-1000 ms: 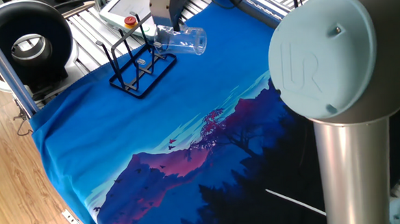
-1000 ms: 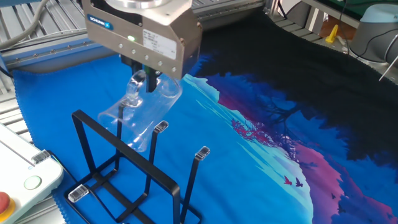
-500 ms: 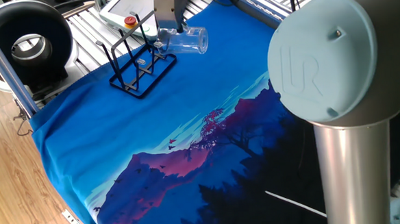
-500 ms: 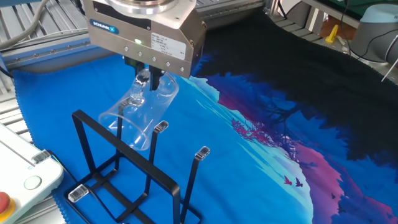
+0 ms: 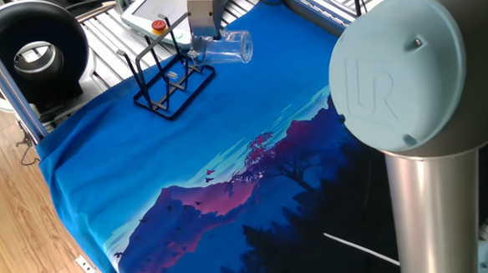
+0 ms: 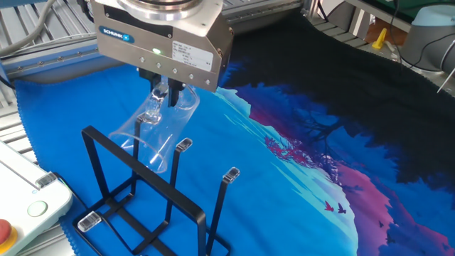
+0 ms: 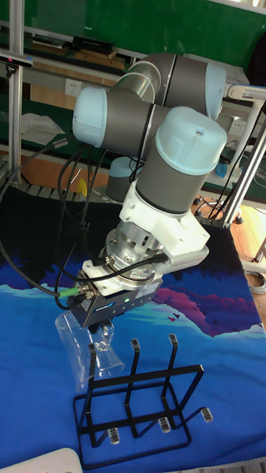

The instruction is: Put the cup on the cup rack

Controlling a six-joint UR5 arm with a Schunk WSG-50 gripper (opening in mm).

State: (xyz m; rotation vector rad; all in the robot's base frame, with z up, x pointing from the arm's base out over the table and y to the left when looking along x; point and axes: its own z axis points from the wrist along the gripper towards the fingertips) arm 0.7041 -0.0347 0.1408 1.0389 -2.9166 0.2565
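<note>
Just above the cup rack [image 6: 153, 213], the hand [image 6: 162, 96] pinches the tilted cup [image 6: 158, 131] by its handle.

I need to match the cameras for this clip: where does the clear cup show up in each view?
One fixed view: the cup is at top centre, tilted on its side, held by the gripper.
The other fixed view: cup at upper left, under the gripper.
Tall fixed view: cup at lower left.
Shared landmark: the black cup rack, beside the cup in all three.
</note>
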